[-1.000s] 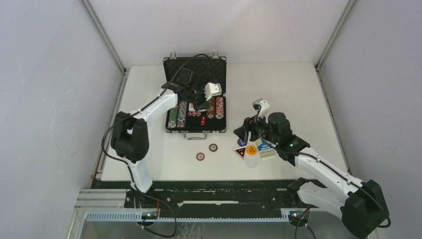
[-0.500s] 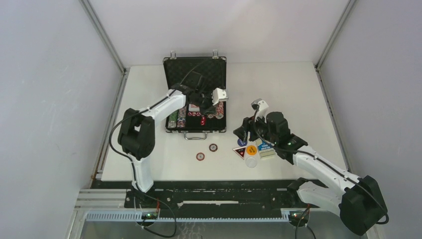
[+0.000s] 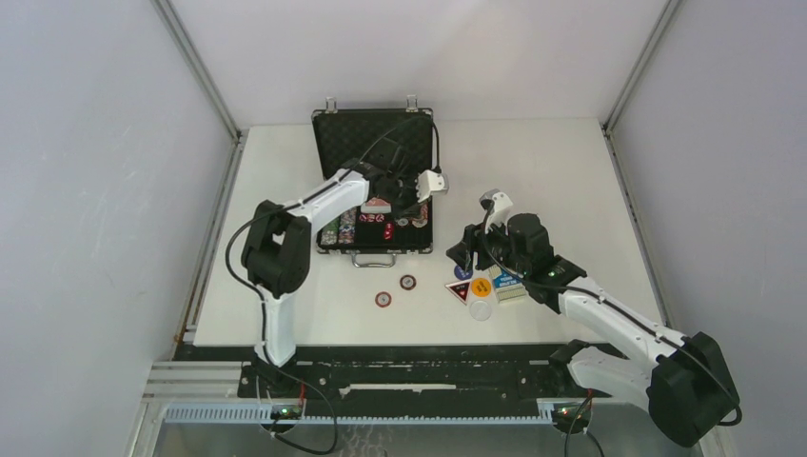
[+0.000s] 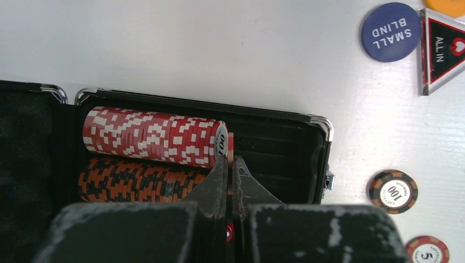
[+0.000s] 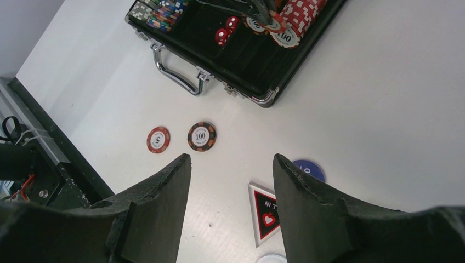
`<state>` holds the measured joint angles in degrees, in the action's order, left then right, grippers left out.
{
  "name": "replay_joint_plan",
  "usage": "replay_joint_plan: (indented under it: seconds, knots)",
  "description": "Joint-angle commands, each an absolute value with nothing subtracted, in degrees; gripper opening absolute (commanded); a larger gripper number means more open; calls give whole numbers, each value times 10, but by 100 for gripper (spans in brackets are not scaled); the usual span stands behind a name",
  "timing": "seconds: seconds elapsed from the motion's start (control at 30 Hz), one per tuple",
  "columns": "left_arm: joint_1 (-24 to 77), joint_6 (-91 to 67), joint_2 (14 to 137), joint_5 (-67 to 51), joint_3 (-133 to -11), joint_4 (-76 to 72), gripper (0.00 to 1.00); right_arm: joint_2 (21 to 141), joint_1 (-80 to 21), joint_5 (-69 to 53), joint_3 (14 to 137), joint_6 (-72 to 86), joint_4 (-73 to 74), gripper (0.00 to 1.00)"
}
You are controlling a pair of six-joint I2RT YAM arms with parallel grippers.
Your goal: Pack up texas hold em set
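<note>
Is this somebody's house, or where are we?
Most likely a robot testing booth in a lab, not a house: a white table boxed in by plain panels on metal posts, and two robot arms bolted to a rail at its edge.

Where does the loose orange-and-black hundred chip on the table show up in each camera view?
Top external: the 100 chip lies near frame centre, on the table just in front of the open case.
Left wrist: lower right, past the case's corner.
Right wrist: left of centre, below the case.
Shared landmark: the red 5 chip lies beside it in all three views.
</note>
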<state>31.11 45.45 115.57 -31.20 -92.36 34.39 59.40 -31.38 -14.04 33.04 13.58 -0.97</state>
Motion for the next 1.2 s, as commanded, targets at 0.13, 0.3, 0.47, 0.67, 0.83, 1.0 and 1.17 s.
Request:
replay_joint_plan:
  seconds: [0.13,0.3,0.47,0.67,0.83,1.0,1.17]
  knots:
    - [314,448,1180,-299,-974,332,0,601,-314,-134,334,129,-32,64]
    - [314,442,1191,-299,-980,334,0,608,-314,-136,334,129,-36,64]
    - [315,433,1207,-300,-991,340,1,610,-314,-136,334,129,-35,64]
    - [316,438,1213,-303,-997,353,1,616,-313,-136,334,129,-39,64]
    - [318,437,1215,-301,-995,362,1,617,-314,-139,334,131,-39,64]
    - [323,442,1206,-305,-984,372,1,614,-314,-138,334,130,-36,64]
    - [325,438,1195,-294,-980,360,1,612,-316,-138,334,132,-34,64]
